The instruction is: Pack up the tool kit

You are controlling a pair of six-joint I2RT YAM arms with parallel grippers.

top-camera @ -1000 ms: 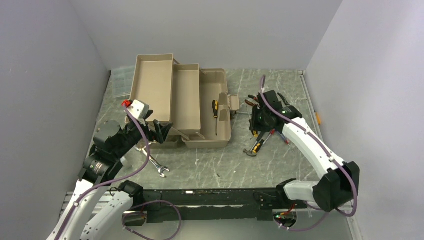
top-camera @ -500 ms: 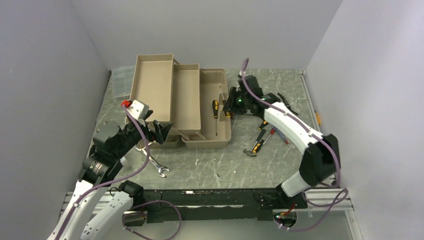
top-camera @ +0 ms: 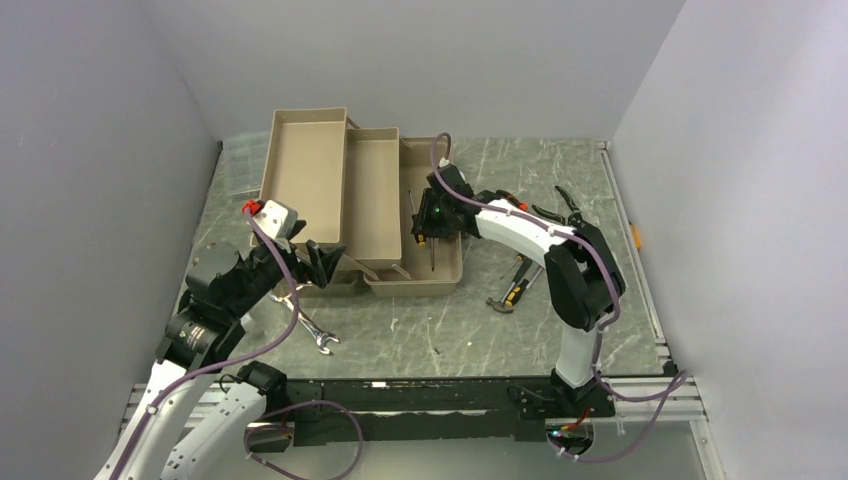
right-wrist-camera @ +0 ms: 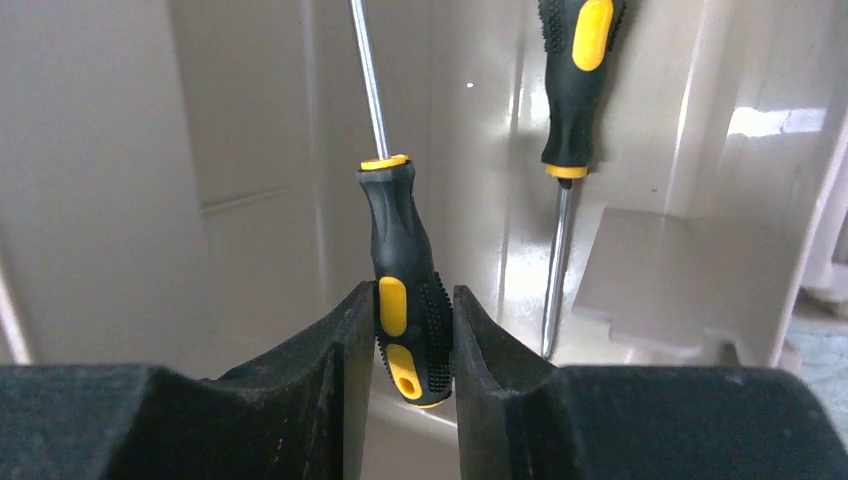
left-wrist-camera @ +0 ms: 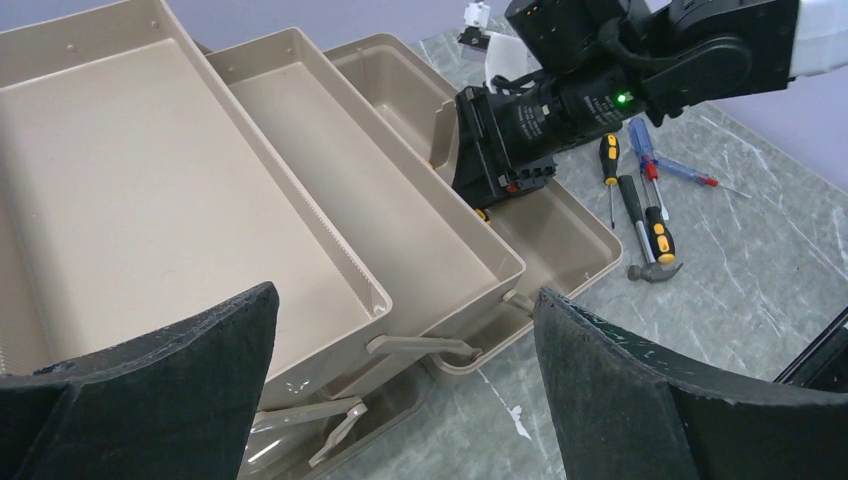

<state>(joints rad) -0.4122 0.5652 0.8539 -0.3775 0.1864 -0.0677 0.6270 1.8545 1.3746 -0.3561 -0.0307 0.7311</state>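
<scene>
1. Right pincer [right-wrist-camera: 412, 330] part-closed, clamping a screwdriver [right-wrist-camera: 398, 250] by its handle.
2. New: I'm now over the toolbox [top-camera: 372, 190] bin directly below, no longer at the tool pile [top-camera: 517, 283] off to the right.
3. Second screwdriver [right-wrist-camera: 575, 80] already lies just ahead; mine looks ready to drop.

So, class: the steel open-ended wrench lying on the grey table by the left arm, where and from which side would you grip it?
Take the steel wrench at mid-shaft, from straight above, closing across its narrow width. It lies flat and diagonal on the table, so only its thin edges offer a pinch; turning the wrist square to the shaft should help.
</scene>
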